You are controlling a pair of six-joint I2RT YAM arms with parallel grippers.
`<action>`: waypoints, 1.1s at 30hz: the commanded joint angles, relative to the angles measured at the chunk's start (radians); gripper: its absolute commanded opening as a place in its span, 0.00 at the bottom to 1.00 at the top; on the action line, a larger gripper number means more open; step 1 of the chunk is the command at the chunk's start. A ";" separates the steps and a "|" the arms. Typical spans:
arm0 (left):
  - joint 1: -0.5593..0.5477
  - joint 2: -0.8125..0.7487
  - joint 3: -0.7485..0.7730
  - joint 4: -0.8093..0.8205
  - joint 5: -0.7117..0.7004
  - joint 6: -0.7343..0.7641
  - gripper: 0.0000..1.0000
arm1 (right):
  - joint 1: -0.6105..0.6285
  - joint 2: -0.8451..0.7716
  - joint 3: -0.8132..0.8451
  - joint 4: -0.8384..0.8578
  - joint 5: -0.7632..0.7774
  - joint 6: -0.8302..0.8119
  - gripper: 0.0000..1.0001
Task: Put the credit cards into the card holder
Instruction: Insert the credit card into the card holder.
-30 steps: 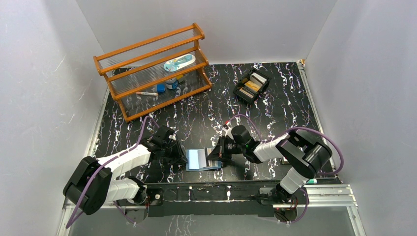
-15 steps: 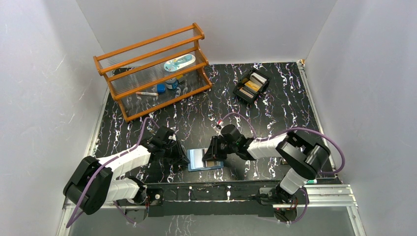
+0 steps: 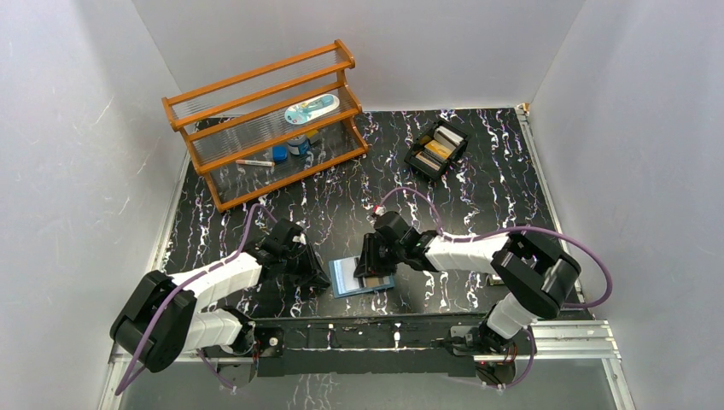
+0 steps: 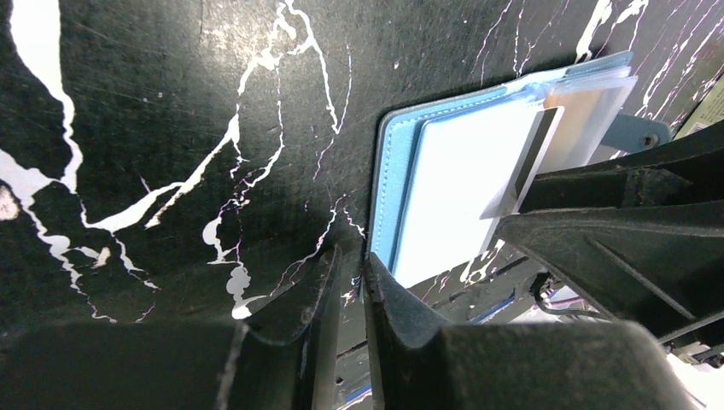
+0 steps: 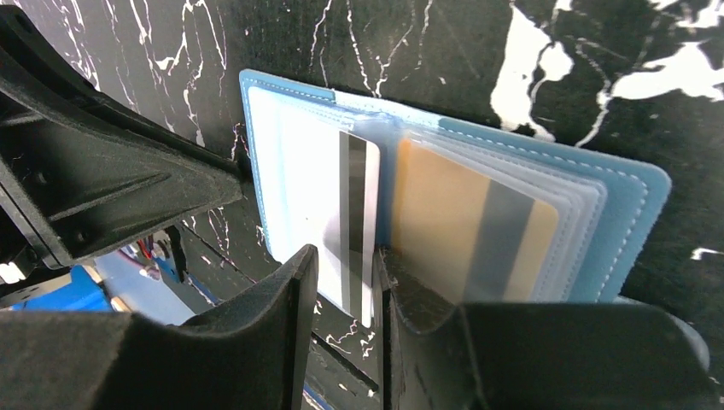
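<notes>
- Credit cards: a thin white plastic card (image 5: 316, 188) with a dark magnetic stripe lies on the left-hand page of the open teal-blue folding card holder (image 5: 615, 196); whether it sits fully in a sleeve, I cannot tell; a thin orange-gold card (image 5: 444, 213) sits inside a clear sleeve on the page at its 3 o'clock.
- The card holder lies flat at 6 o'clock on the black white-veined marble-pattern table (image 3: 478, 171), between the two arms; a black tray (image 3: 437, 147) with more cards stands well apart at its 1 o'clock.
- The right gripper (image 5: 346, 256) hangs over the white plastic card; its jaws stand parted, astride the stripe, clamping nothing.
- The left gripper (image 4: 348, 260) is at the holder's 9 o'clock edge; its jaws are drawn almost together with only a thin slit, nothing visible between them, one fingertip just beside the cover.
- Handling, as I judge it: the cards are light, stiff and slick, hard to lift off a flat surface; best pinched by a free short edge and slid in; the holder is soft and light, likely to shift or fold, so its cover wants pinning.
</notes>
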 commanded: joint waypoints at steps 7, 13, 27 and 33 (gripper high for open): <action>-0.003 0.016 -0.010 -0.006 0.015 0.000 0.15 | 0.088 0.076 0.119 -0.083 0.062 -0.018 0.38; -0.003 0.022 -0.014 0.005 0.019 -0.003 0.15 | 0.126 0.116 0.198 -0.162 0.106 -0.045 0.38; -0.004 -0.009 0.028 -0.067 -0.024 0.020 0.15 | 0.169 0.110 0.284 -0.313 0.174 -0.076 0.38; -0.004 -0.057 0.057 -0.119 -0.059 0.029 0.17 | 0.169 0.051 0.282 -0.355 0.180 -0.091 0.41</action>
